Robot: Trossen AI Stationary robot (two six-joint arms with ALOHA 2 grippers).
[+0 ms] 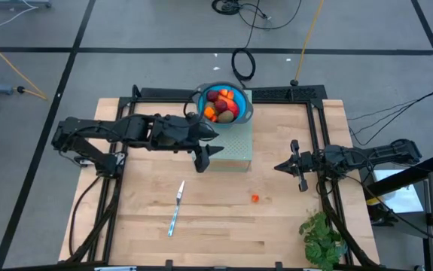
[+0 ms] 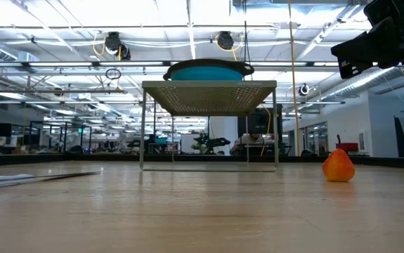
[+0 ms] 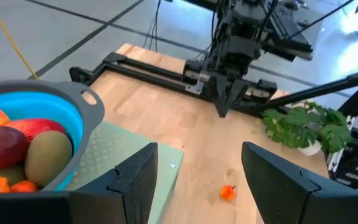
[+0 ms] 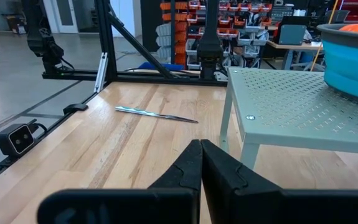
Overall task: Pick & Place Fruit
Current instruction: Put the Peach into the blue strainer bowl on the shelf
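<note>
My left gripper (image 1: 210, 153) hangs with its fingers (image 3: 135, 177) spread and empty, just off the front edge of the green stand (image 1: 235, 150) that sits by the table's (image 1: 141, 226) far edge, close to the bowl (image 1: 243, 114) on top of it. Most of the fruit (image 1: 224, 104) is already piled in that blue bowl: red, orange and olive-brown pieces. One small orange piece (image 1: 254, 199) is left on the bare wood, in front of the stand toward the table's near right corner, well apart from both my grippers. So I judge the job nearly done, and the step in hand is going for this last piece. My right gripper (image 1: 280, 166) waits clenched on nothing near the table's right edge. Next, I would swing my left arm out over the orange piece, come down with a finger on either side, and close gently; it is tiny and rounded, and may roll if nudged.
</note>
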